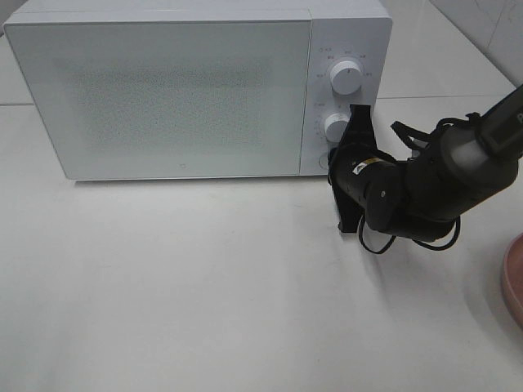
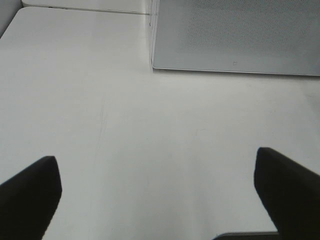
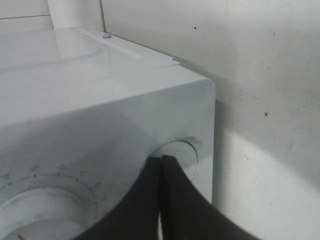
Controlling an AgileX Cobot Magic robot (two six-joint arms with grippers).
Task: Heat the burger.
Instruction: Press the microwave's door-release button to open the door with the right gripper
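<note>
From above, the white microwave (image 1: 163, 90) stands along the far edge of the desk (image 1: 204, 286) with its door closed. The door glass is frosted, so I cannot see inside. The right arm (image 1: 441, 180) reaches over to the control panel and ends just under the lower knob (image 1: 336, 126), near the bottom corner of the panel. I think it goes for the button there and not for the knobs. At the right edge of the desk only a slice of a pink plate (image 1: 513, 278) shows, and nothing is seen on that slice. The burger is not visible in this view.

The left wrist camera looks over bare desk toward the lower corner of the microwave door. The left fingers (image 2: 30, 195) are spread wide, hold nothing and touch nothing. They look parked out of the way, ready for a later grasp. No burger here either.

In the right wrist view the right fingers (image 3: 185, 200) are pressed together with no gap, making one narrow point. Their tip rests on a round button (image 3: 182, 152) at the panel's corner, beside the rim of a knob (image 3: 40, 205). Closed like this they hold nothing. I judge they are joined to push firmly. Whether the burger is already behind the door or waits outside the pictures, I cannot tell.
</note>
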